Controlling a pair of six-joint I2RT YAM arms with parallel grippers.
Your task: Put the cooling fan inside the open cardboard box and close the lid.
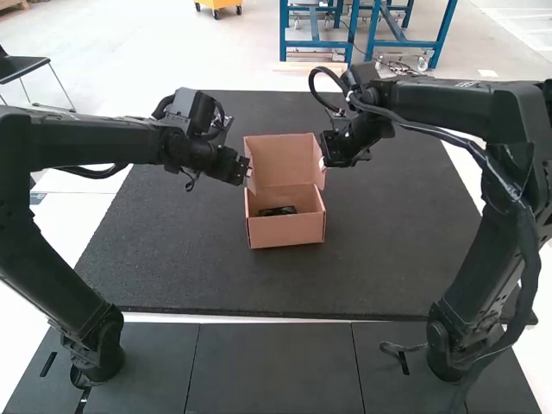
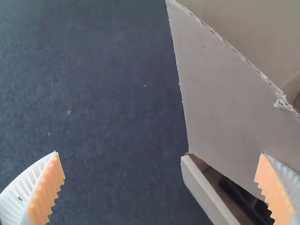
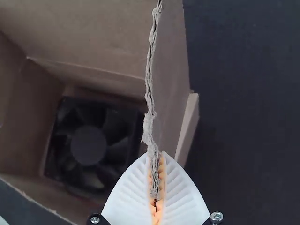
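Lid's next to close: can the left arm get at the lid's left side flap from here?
Probably yes. The left gripper is open, and the edge of the left side flap sits between its fingers, nothing blocking. The right gripper pinches the opposite flap.

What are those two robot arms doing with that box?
They are packing a fan. The fan already lies inside the cardboard box. The lid stands upright, not yet closed. The right gripper pinches the lid's right edge, and the left gripper is open at its left edge.
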